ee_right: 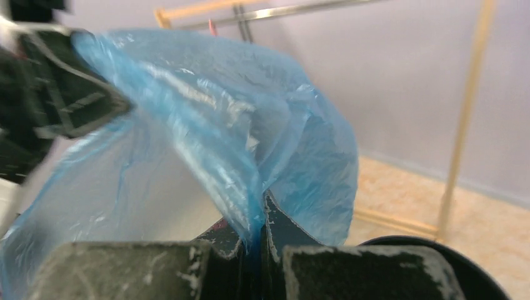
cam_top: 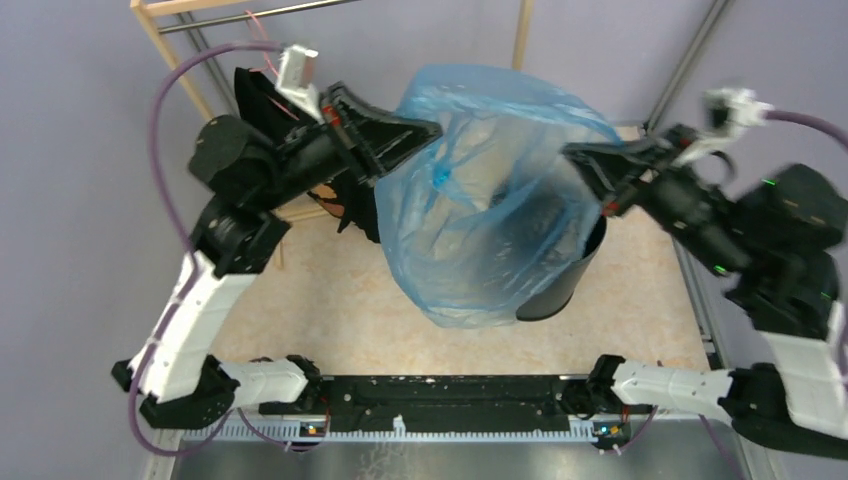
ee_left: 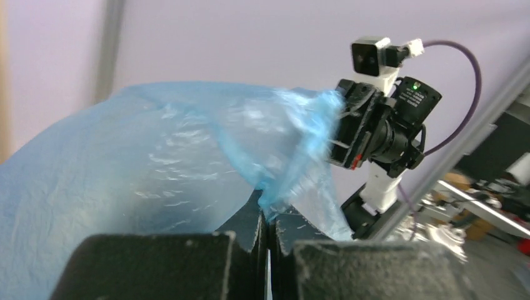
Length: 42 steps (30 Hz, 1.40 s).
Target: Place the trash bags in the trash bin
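- The tan worktop (cam_top: 330, 310) lies beyond the arm bases.
- Farther in, right of centre, the trash bin (cam_top: 562, 290) stands upright. Only its right wall and part of its rim show, and plastic covers the rest.
- The trash bag (cam_top: 480, 200) hangs in the air, stretched between the arms. Its belly droops in front of and left of the bin, not inside it.
- The left pincer (cam_top: 432, 128) is clamped on a fold of the bag's upper left edge.
- The right pincer (cam_top: 578, 152) pinches the right edge, above the bin.
- The bag seems to be mid-carry. Next, both arms likely need to shift right until its bulk is over the mouth, then lower together.
- Farthest stands a wooden frame (cam_top: 170, 50).
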Each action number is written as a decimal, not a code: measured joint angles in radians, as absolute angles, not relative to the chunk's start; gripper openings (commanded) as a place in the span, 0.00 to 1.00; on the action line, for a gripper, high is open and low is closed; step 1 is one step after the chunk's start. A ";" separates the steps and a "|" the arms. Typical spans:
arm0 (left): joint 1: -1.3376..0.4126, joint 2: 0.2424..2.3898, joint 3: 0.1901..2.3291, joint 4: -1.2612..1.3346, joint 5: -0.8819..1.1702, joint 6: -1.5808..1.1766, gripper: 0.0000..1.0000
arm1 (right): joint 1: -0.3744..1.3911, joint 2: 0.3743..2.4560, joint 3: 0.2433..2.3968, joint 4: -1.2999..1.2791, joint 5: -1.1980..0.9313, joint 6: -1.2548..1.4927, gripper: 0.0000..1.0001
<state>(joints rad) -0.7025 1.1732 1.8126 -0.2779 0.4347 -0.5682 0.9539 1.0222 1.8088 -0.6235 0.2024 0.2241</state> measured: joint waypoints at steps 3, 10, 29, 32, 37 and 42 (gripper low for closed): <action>-0.706 1.277 1.821 -0.112 0.531 -0.689 0.00 | 0.953 0.927 1.835 -0.647 0.260 0.192 0.00; -0.765 1.492 1.848 0.007 0.558 -0.818 0.00 | 0.952 0.812 1.882 -0.664 0.391 0.137 0.00; -0.720 1.410 1.629 -0.052 0.244 -0.734 0.00 | 0.952 0.904 1.843 -0.840 0.459 0.142 0.00; -0.707 1.404 1.637 -0.096 0.223 -0.696 0.00 | 0.952 0.901 1.880 -0.834 0.377 0.180 0.00; -0.709 1.356 1.642 -0.179 0.187 -0.613 0.00 | 0.952 0.885 1.879 -0.799 0.275 0.274 0.00; -0.708 1.335 1.646 -0.195 0.151 -0.553 0.00 | 0.952 0.880 1.810 -0.741 0.342 0.334 0.00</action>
